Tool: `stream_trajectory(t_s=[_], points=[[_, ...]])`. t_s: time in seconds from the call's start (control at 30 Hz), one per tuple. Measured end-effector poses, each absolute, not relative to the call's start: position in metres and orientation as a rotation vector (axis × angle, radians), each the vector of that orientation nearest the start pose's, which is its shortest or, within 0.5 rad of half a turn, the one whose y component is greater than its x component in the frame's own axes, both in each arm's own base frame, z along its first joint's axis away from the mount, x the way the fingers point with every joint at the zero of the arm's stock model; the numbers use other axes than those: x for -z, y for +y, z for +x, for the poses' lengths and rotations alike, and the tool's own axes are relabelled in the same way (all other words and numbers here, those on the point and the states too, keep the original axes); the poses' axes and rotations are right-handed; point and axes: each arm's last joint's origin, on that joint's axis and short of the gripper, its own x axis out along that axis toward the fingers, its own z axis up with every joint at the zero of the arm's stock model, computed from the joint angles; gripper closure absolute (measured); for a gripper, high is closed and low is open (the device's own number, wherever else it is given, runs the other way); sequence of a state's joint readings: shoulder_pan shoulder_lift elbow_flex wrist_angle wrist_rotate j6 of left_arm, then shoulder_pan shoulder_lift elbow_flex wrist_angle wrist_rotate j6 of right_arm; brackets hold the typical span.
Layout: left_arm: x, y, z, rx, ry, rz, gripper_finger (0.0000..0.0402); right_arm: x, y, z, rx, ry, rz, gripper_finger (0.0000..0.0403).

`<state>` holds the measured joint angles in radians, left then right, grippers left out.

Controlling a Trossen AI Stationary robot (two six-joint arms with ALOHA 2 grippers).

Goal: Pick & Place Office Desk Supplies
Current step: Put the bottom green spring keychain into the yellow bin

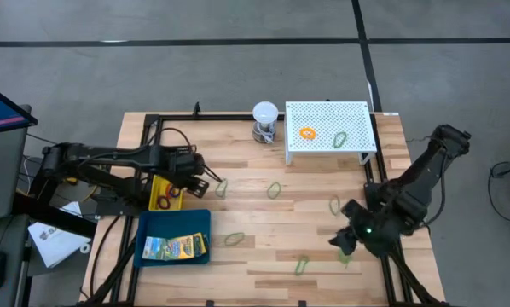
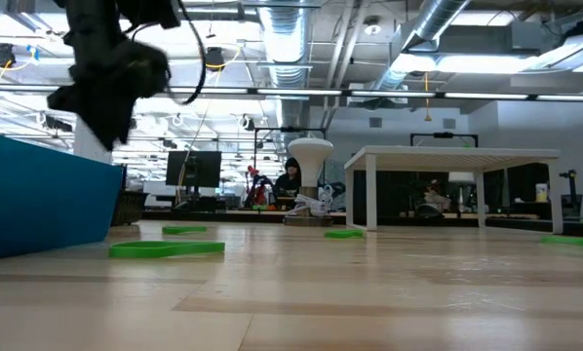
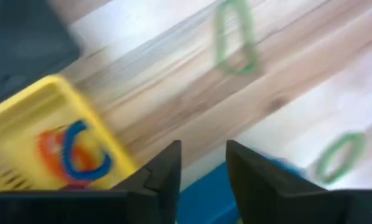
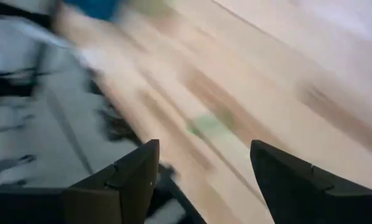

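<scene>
Two arms are over the counter (image 1: 263, 230). We see the left gripper (image 1: 200, 176) at about 9 o'clock from the counter's middle, just beside the yellow bin (image 1: 155, 184), its fingers (image 3: 163, 177) a small way apart with nothing between them. In the left wrist view the bin holds an orange loop (image 3: 49, 149) and a blue loop (image 3: 80, 152), and bare wood beyond it carries two green loops (image 3: 236, 37).

The right gripper (image 1: 347, 241) hangs at about 4 o'clock, near the counter's edge; its fingers (image 4: 133, 174) stand wide apart and empty, with a green piece (image 4: 208, 124) on the wood ahead of them, too blurred to tell more.

At 7 o'clock the blue tray (image 1: 153, 230) holds a printed packet (image 1: 175, 247). Several more green loops lie scattered over the middle of the counter, one (image 1: 274, 189) near its centre and one (image 1: 302, 265) toward 5 o'clock. At 1 o'clock the white perforated stand (image 1: 357, 115) carries an orange loop (image 1: 307, 133) and a green loop (image 1: 340, 138), and a white ball-topped object (image 1: 265, 113) stands just beside it at 12 o'clock.
</scene>
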<state>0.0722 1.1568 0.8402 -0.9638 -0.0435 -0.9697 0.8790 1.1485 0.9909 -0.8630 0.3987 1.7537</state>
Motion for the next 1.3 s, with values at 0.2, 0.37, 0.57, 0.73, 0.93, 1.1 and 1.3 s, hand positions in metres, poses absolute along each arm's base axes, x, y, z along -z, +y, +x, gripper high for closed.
stream_trajectory(t_s=[0.2, 0.37, 0.57, 0.73, 0.93, 1.1, 1.3], points=[[-0.256, 0.007, 0.21, -0.543, 0.813, -0.936, 0.024, -0.249, 0.192, 0.117, 0.609, 1.217, 1.047, 0.0154], [-0.289, -0.002, 0.231, -0.372, 0.407, -0.985, 0.0222, -0.226, 0.21, 0.136, 0.67, 1.232, 1.079, 0.0154], [-0.319, -0.009, 0.241, -0.254, 0.076, -1.012, 0.0219, -0.197, 0.216, 0.158, 0.77, 1.218, 1.047, 0.0154], [-0.331, -0.019, 0.242, -0.216, -0.043, -1.003, 0.0219, -0.176, 0.228, 0.162, 0.79, 1.256, 1.017, 0.0154], [-0.331, -0.026, 0.242, -0.215, -0.053, -0.986, 0.0219, -0.156, 0.233, 0.162, 0.861, 1.296, 0.95, 0.0155], [-0.331, -0.028, 0.241, -0.224, -0.059, -0.986, 0.0219, -0.145, 0.233, 0.16, 0.915, 1.322, 0.892, 0.018], [-0.332, -0.027, 0.241, -0.236, -0.072, -0.988, 0.0219, -0.144, 0.233, 0.158, 0.925, 1.327, 0.866, 0.0277]])
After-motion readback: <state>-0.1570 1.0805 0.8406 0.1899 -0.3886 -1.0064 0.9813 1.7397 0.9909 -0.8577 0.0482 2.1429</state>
